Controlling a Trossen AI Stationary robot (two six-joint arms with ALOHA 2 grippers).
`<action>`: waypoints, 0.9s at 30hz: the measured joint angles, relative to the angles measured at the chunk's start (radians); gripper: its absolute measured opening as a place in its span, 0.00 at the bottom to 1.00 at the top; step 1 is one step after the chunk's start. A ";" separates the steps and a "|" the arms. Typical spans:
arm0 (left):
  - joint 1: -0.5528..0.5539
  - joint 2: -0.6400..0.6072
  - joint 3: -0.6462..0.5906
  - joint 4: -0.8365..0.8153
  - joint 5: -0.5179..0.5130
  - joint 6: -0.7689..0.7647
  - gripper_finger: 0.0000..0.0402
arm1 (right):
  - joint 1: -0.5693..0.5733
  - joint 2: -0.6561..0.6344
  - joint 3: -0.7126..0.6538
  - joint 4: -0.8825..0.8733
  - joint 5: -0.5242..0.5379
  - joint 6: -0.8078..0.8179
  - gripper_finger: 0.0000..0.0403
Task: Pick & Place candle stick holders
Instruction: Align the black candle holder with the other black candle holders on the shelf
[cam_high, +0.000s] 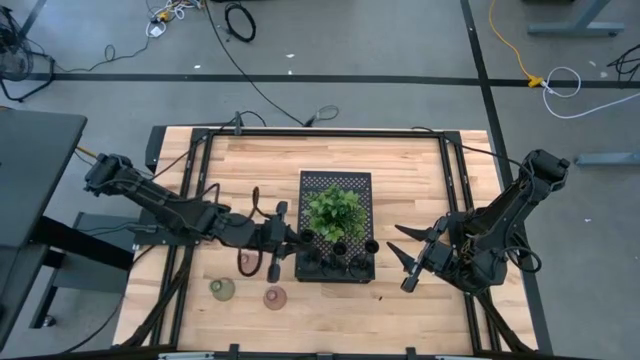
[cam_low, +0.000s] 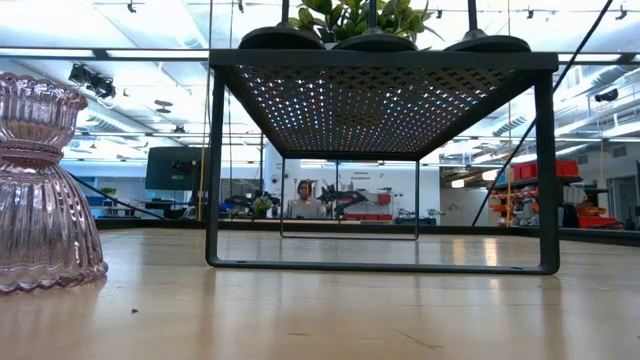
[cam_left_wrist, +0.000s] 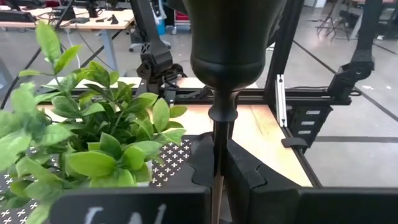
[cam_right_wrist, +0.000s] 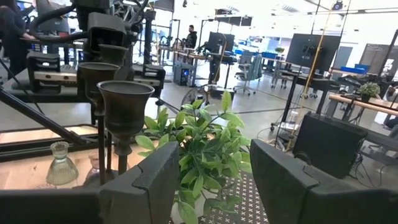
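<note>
**Left arm sets a black holder on the tray**

We see the left gripper (cam_high: 288, 238) clenched on the thin stem of a black candle stick holder (cam_left_wrist: 224, 56), held at the left edge of the perforated tray (cam_high: 335, 180), beside the plant (cam_high: 335, 210). Three black holders (cam_high: 340, 247) already stand on the tray. The right gripper (cam_high: 408, 258) waits released, just right of the tray. Next, we judge, the left gripper must let go of the holder, which already stands on the tray. The squat green holder (cam_high: 222, 288) and pink holder (cam_high: 274, 297) remain on the table.

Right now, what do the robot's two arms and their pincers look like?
Both arms are dark, jointed and slim, with black cables running along them. The left pincer and the right pincer each have two black angular fingers with stepped, notched inner edges. No markings are readable.
</note>
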 joint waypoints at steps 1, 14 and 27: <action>0.000 0.000 0.000 0.000 0.002 -0.002 0.04 | 0.000 0.000 0.000 0.000 0.000 0.000 0.50; -0.010 0.000 0.000 -0.020 0.003 -0.016 0.05 | 0.000 0.000 0.000 0.000 0.000 -0.004 0.50; -0.010 0.000 0.000 -0.013 0.003 -0.017 0.10 | 0.000 0.000 0.000 0.000 0.000 -0.004 0.50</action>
